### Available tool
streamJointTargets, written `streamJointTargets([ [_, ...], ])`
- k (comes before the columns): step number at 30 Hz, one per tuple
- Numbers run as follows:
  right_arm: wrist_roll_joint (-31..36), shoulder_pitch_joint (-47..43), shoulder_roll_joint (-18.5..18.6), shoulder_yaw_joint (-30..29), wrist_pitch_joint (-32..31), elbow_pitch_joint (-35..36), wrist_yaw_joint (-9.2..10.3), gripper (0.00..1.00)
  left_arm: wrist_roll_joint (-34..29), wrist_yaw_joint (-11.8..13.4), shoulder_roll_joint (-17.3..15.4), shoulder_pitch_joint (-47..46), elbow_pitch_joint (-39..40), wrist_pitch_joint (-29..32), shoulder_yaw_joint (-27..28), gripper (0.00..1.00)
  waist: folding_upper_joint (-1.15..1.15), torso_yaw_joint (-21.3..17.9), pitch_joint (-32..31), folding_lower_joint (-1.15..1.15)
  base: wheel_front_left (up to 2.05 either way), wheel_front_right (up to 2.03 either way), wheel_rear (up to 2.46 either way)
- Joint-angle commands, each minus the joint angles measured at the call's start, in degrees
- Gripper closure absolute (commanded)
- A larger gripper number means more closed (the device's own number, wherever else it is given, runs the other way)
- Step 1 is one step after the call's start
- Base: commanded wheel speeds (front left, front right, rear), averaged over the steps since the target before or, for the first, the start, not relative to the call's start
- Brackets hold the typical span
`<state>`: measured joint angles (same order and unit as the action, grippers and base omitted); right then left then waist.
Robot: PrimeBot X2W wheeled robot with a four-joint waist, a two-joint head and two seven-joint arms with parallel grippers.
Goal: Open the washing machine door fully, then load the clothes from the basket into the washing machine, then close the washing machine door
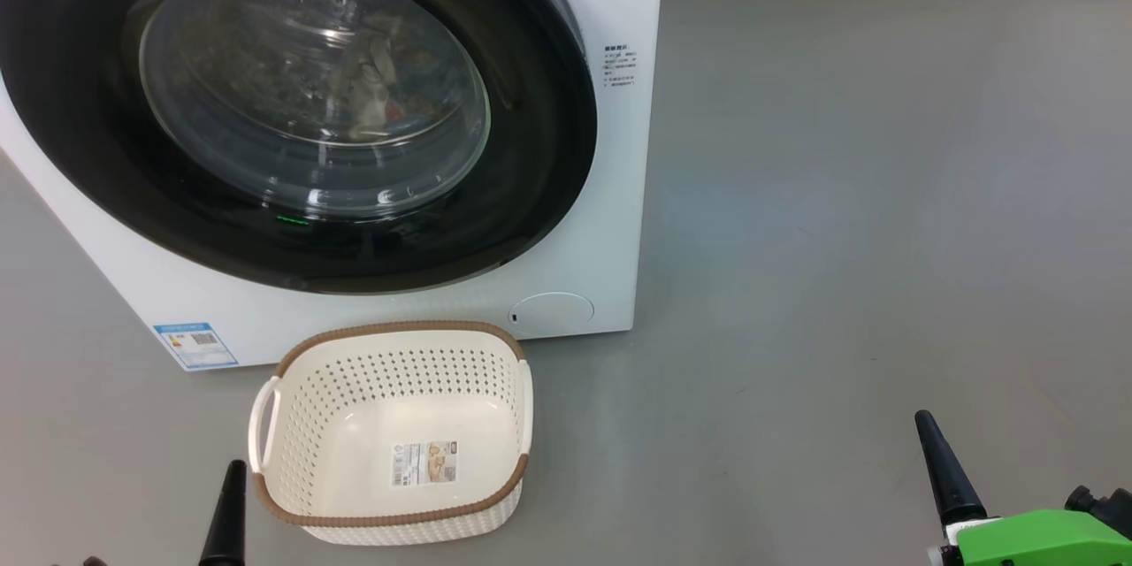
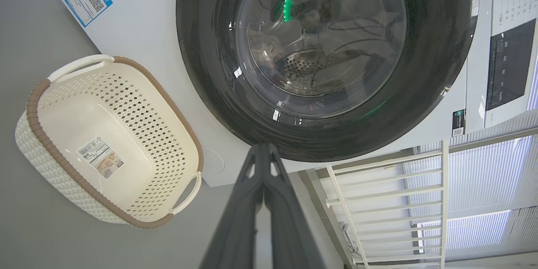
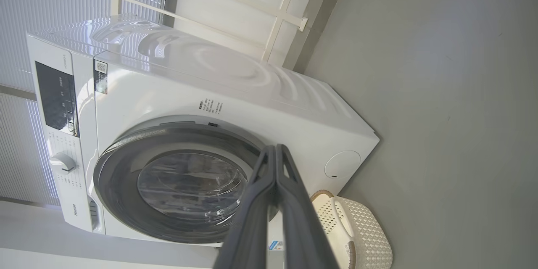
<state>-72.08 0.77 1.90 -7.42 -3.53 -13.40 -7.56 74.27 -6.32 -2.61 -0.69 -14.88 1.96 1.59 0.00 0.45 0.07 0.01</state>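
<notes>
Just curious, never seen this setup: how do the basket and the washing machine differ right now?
The basket is small, cream with a brown rim; the washing machine is big, white and boxy. The basket is open-topped and empty but for a label; the washing machine is shut by its black-rimmed door, with clothes dimly seen through it. Both stand on the grey floor.
</notes>
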Motion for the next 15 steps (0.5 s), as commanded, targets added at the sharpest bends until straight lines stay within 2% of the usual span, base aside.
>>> streamJointTargets([
  [1,-1.61,2.72,0.7,0.93,-0.39,1.24,0.04,1.0,1.11,-0.73,-0.53,-2.84,1.03,0.29,1.74,1.0,0.0,-0.01,0.0,0.0,0.0,0.0,0.0],
  [15,-10.82,4.07,0.84,0.91,-1.68,0.31,0.06,1.0,9.45,-0.95,-0.4,-4.18,0.92,2.43,3.36,1.0,0.0,-0.23,0.05,0.0,0.0,0.0,0.0],
])
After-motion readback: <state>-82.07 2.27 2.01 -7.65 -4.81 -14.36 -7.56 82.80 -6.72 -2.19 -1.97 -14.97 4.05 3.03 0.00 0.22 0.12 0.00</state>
